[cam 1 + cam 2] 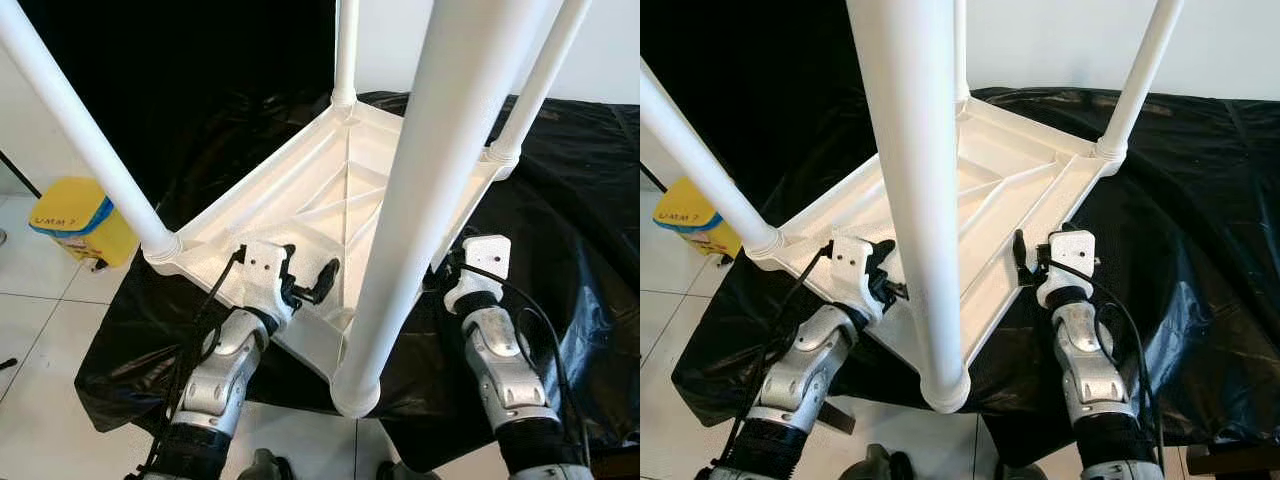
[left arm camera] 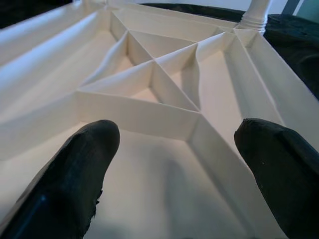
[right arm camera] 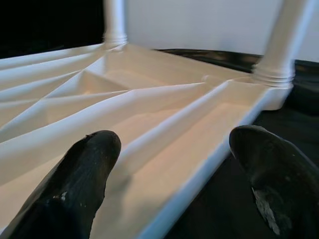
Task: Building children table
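A white plastic children's table (image 1: 300, 200) lies upside down on a black sheet (image 1: 580, 200), its ribbed underside facing up. Legs stand in all its corners: the near leg (image 1: 420, 200), the left leg (image 1: 80, 130), the far leg (image 1: 346, 50) and the right leg (image 1: 535, 85). My left gripper (image 1: 308, 275) is open over the near-left rim, left of the near leg. In the left wrist view its fingers (image 2: 75, 179) hover above the ribs. My right gripper (image 1: 1030, 262) is open at the near-right rim, and in the right wrist view its fingers (image 3: 75, 184) straddle that edge.
A yellow bin (image 1: 80, 222) stands on the white tiled floor (image 1: 40, 330) to the left of the sheet. A white wall runs behind. The near leg rises close between my two arms.
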### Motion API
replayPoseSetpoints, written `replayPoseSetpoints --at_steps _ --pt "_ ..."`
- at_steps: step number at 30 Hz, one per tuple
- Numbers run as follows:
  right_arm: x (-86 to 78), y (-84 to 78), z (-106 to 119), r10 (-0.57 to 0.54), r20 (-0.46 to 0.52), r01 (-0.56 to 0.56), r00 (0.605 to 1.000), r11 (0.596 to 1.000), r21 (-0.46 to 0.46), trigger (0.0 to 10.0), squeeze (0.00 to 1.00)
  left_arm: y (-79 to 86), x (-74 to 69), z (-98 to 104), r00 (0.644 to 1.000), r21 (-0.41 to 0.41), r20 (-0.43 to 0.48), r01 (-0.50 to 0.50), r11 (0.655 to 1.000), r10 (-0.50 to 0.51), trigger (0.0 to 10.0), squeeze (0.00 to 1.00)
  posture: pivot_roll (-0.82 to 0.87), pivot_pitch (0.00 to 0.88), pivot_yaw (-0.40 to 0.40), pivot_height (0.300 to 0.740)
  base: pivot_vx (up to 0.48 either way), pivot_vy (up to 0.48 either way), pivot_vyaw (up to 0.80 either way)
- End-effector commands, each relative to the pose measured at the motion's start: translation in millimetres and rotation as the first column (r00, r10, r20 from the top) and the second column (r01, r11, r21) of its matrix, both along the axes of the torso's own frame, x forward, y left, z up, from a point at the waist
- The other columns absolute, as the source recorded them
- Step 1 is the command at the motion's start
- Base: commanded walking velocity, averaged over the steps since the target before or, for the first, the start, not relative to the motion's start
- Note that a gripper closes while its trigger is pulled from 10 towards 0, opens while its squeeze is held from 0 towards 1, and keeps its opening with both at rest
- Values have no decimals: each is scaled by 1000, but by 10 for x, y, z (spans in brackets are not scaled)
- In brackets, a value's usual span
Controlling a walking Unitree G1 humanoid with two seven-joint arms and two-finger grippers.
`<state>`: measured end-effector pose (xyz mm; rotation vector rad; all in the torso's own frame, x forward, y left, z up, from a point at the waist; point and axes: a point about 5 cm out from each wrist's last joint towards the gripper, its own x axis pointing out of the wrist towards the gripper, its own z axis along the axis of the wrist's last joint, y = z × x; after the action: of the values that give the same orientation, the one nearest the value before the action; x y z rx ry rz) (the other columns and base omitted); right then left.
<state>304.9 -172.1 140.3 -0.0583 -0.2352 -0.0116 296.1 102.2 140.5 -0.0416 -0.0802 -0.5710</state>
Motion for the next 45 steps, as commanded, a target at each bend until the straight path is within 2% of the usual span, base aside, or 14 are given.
replayPoseSetpoints --at_steps 1,19,20,23,24,27,28,29,30,35,37,39,40,45 --pt "-20 25 6 -4 3 4 1000 1000 15 10000 0 -51 -40 50 990 42 44 130 991 -132 10000 0 -41 105 31 740 0 0 0" --pt "-19 76 -100 144 -24 -145 989 988 -59 10000 0 -191 -168 -19 965 160 93 228 961 -244 10000 0 -41 55 19 740 0 0 0" --pt "-40 79 -99 152 -27 -153 988 986 -61 10000 365 -165 -153 29 959 178 100 246 953 -266 10000 0 -38 58 14 740 0 0 0" --pt "-113 65 -87 144 -31 -145 989 988 -52 10000 353 -94 -164 99 931 240 92 324 915 -354 10000 0 -31 76 4 740 0 0 0" --pt "-165 69 -91 150 -36 -152 988 988 -38 10000 1000 -41 -176 110 915 238 60 374 896 -398 10000 24 -33 80 5 740 0 0 0" --pt "-196 75 -92 157 -38 -158 987 987 -27 10000 1000 -8 -182 115 905 232 37 405 884 -424 10000 24 -34 80 4 740 0 0 0" --pt "-228 80 -95 146 -38 -147 989 989 -24 10000 1000 39 -163 110 897 247 20 423 872 -441 10000 1000 -39 86 5 740 0 0 0" --pt "-228 80 -95 146 -38 -147 989 989 -24 10000 1000 39 -163 110 897 247 20 423 872 -441 10000 1000 -39 86 5 740 0 0 0" --pt "-243 88 -100 141 -35 -142 989 990 -23 10000 0 81 -120 122 897 261 21 422 868 -442 10000 1000 -50 89 7 740 0 0 0" --pt "-256 101 -106 135 -32 -136 990 990 -24 10000 0 121 -52 159 906 277 42 396 876 -422 10000 1000 -58 90 11 740 0 0 0" --pt "-263 98 -116 131 -28 -132 991 991 -23 10000 278 113 -8 205 932 222 80 330 918 -354 10000 0 -63 86 16 740 0 0 0" --pt "-262 93 -118 125 -25 -126 992 992 -22 10000 278 108 3 218 942 196 91 303 933 -324 10000 0 -64 84 16 740 0 0 0" --pt "-242 77 -121 101 -23 -101 995 995 -13 10000 0 95 25 233 961 138 108 238 961 -254 10000 0 -64 74 20 740 0 0 0" --pt "-209 61 -130 66 -24 -66 998 998 4 10000 0 77 57 243 982 42 109 148 988 -151 10000 0 -59 65 20 740 0 0 0"
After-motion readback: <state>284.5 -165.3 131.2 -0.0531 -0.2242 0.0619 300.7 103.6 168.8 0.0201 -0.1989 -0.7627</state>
